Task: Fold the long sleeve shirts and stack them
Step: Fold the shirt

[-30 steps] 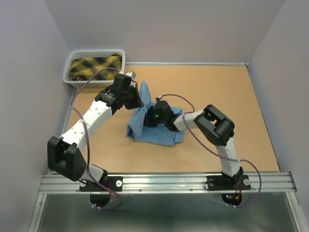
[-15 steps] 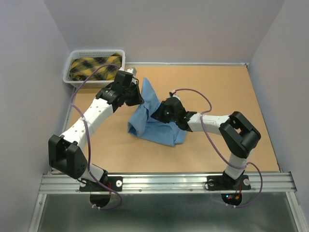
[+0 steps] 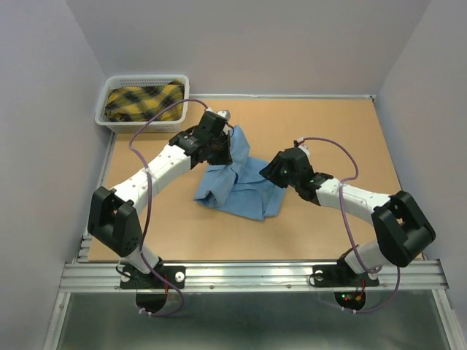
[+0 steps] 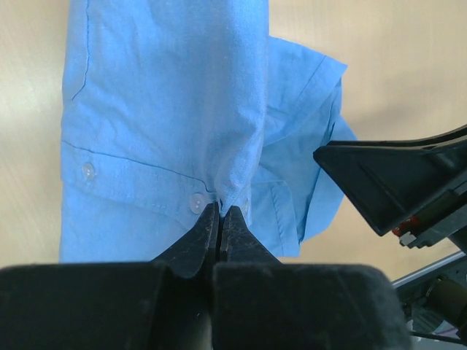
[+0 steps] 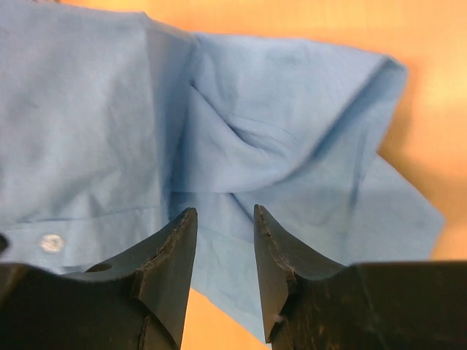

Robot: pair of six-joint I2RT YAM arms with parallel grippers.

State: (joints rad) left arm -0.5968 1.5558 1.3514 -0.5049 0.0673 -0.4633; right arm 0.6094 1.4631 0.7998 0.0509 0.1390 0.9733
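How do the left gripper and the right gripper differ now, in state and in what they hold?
The left gripper is shut, pinching a fold of the light blue shirt beside a button; the right gripper is open and pinches nothing. The left gripper is at the shirt's far side, the right gripper at its right side. Both face the same shirt.
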